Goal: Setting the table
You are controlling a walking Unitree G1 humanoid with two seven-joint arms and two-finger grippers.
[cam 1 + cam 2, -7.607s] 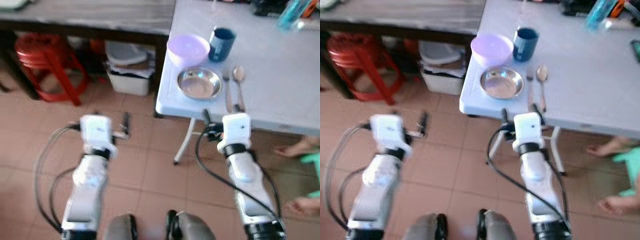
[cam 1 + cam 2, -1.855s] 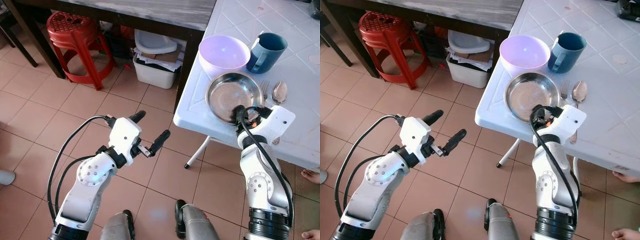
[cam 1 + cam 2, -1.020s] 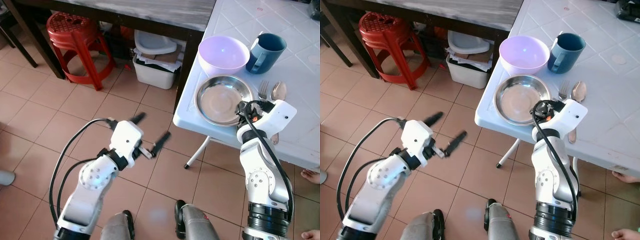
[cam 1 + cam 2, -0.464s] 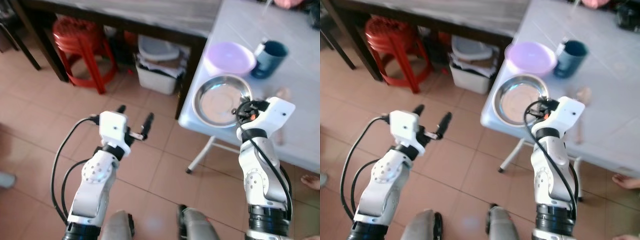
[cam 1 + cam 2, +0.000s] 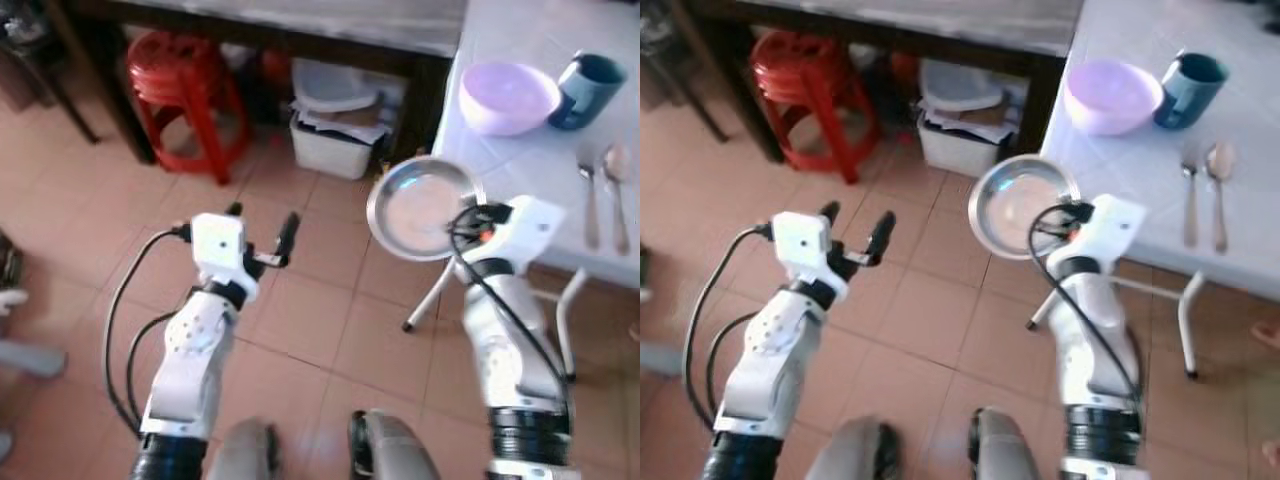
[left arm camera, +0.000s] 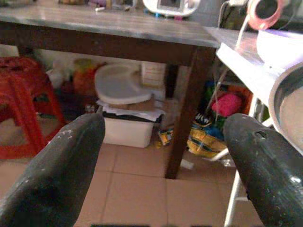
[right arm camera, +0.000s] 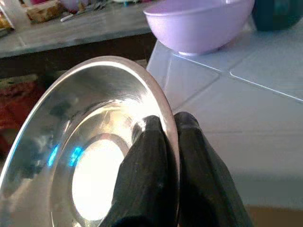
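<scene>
Careful now — my right pincer [image 7: 161, 142] has its two fingers closed on just the rim of the steel plate [image 5: 420, 207], one inside, one outside, and the plate hangs tilted beyond the edge of the white surface [image 5: 520, 160], over the tiled floor [image 5: 330, 300]. With so thin a pinch, I judge it could pivot or slip free and drop. The plate fans out ahead of my fingertips, near the purple bowl [image 5: 507, 96]. My left pincer [image 5: 262, 240] hovers spread wide, empty, over the floor.
</scene>
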